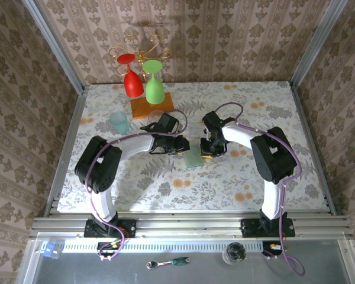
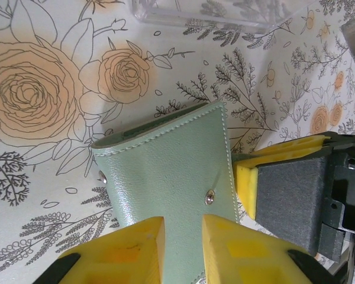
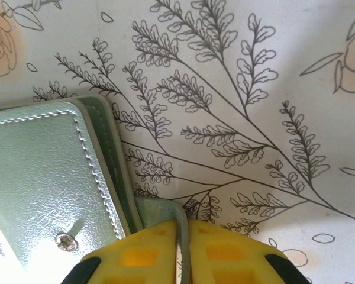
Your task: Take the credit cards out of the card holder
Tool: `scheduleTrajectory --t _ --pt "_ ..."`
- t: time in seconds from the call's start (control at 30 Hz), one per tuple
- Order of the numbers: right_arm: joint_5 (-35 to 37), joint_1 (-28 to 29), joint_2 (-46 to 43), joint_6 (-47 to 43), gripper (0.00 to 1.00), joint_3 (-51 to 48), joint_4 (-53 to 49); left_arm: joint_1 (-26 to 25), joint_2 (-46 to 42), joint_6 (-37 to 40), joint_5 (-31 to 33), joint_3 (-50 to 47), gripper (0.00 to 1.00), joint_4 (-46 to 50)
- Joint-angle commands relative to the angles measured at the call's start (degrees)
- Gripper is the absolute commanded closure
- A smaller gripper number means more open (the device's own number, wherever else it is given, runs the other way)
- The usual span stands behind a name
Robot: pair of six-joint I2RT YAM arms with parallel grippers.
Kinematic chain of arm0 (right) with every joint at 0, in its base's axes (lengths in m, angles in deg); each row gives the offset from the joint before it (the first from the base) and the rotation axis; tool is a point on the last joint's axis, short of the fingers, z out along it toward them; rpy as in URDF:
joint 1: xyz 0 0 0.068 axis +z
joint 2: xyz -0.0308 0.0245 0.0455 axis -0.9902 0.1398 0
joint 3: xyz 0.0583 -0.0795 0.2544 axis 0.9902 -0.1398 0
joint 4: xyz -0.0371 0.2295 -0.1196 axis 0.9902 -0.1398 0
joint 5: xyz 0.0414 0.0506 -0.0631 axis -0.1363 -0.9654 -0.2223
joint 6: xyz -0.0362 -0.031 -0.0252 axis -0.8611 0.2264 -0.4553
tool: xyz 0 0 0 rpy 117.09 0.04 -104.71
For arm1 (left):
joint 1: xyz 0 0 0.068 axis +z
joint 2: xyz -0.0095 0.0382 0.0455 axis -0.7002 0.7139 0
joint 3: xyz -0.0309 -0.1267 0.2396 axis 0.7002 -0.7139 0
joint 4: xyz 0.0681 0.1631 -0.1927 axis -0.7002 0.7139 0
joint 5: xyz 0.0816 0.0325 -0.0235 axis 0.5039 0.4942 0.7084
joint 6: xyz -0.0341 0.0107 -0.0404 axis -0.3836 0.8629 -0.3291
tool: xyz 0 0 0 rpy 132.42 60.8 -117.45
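right wrist | right gripper (image 3: 182, 239) pinches holder (image 3: 41, 177) edge | left gripper (image 2: 182, 236) part open at holder | lift edge slowly, hold firm

1. Open table (image 1: 266, 112) from 12 to 3 o'clock of the card holder (image 1: 194, 160), past the right arm; more bare cloth along the near strip, 4 to 8 o'clock.
2. Barred at 10 o'clock by the left gripper (image 1: 183, 146) and its arm, at 2 o'clock by the right gripper (image 1: 209, 151); only the right one clamped on the holder's edge.
3. Further out at 11 o'clock: glass rack (image 1: 152, 107), clear plastic piece (image 2: 225, 15) near its front; teal cup (image 1: 119, 122) at 10.
4. Narrow floral gap between holder and plastic piece, in the left wrist view.
5. Papered walls (image 1: 47, 118) hemming left, right and far sides.
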Motion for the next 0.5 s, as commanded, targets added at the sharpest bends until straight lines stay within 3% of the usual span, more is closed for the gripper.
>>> scheduleTrajectory --t 0.0,0.47 --pt "-1.49 -0.22 -0.92 -0.87 0.9 -0.9 0.85 -0.41 -3.19 -0.83 1.05 -0.9 0.76 -0.03" --pt "1.11 0.11 -6.52 -0.54 0.92 -0.88 -2.72 1.06 -6.6 -0.78 -0.61 -3.8 0.76 -2.6"
